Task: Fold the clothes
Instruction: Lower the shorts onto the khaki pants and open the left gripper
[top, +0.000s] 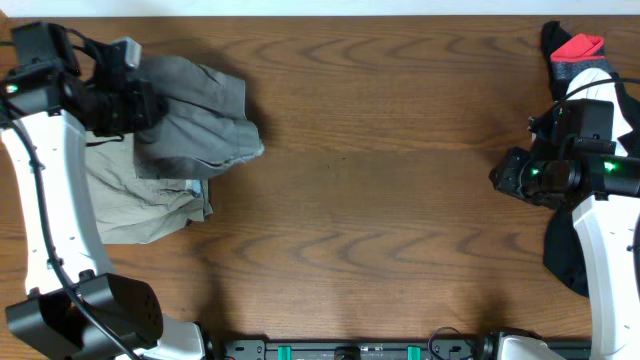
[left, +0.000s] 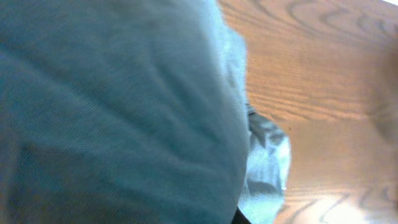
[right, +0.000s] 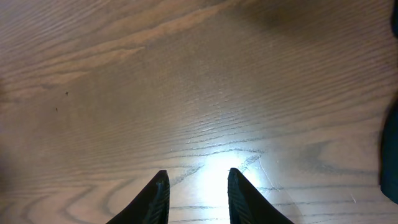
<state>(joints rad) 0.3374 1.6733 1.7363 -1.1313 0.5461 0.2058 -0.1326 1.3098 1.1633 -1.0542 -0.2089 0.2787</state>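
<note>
The left gripper (top: 138, 100) was clenched on the grey shorts (top: 200, 125), bunched far-left over the khaki shorts (top: 130, 205). A thin pinch could slip, or drag both together. The right gripper (right: 197, 173) hung parted, empty, above bare tabletop (top: 380, 200).

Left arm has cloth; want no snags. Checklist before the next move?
1. Left claw grip on grey shorts: ok, shut on the cloth.
2. Grey shorts flat: not ok, crumpled, overlapping the beige shorts.
3. Single layer pinched: cannot tell, cloth fills the left wrist view.
4. Right claw free: ok, open, empty, above the table.
5. Dark clothes clear of path: ok, at the table's right edge.
</note>
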